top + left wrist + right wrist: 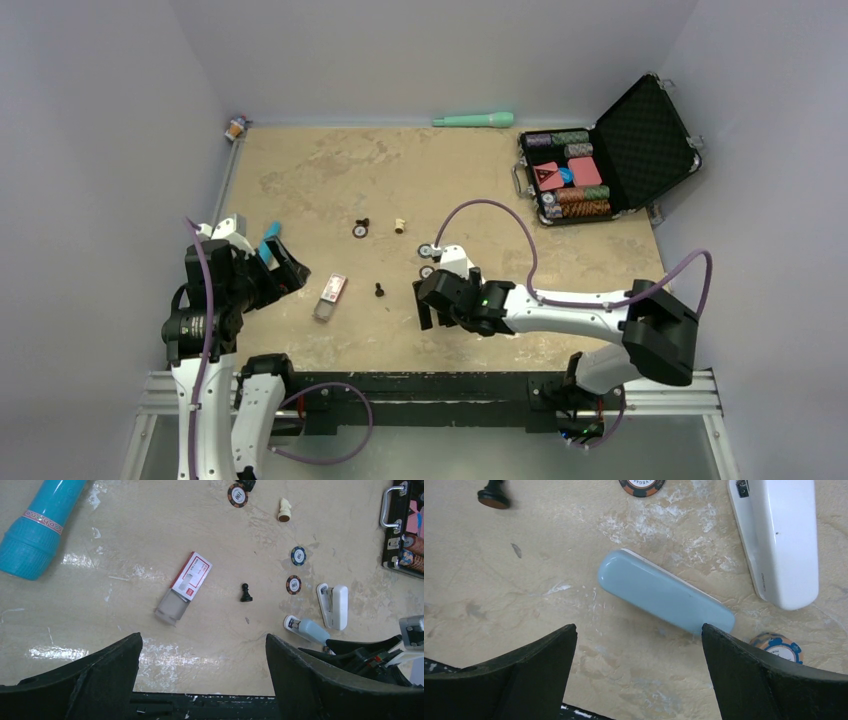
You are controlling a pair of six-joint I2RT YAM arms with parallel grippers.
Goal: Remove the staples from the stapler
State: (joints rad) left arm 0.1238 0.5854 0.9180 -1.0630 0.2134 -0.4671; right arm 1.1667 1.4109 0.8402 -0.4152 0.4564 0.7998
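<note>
Pale blue stapler (664,595) flat on the table (499,570), white stapler (779,540) just beside it, right hand (638,630) above with fingers apart, left hand (203,639) likewise apart

I see mottled beige table (330,170). On it: two staplers, blue one (666,592) beside white one (776,540); box (184,586); pawn (245,593); chips (298,555); blue stick (37,527) near left; green rod (473,120) at far edge; open case (600,165) far right.

**Wide open on both sides, nothing gripped**

The left arm (200,330) stood up from its base and folded over, left hand (288,270) aimed right, fingers (100,680) spread wide. The right arm (570,308) lay stretched low toward the left, right hand (428,305) angled down, fingers (524,680) just as far apart.
</note>
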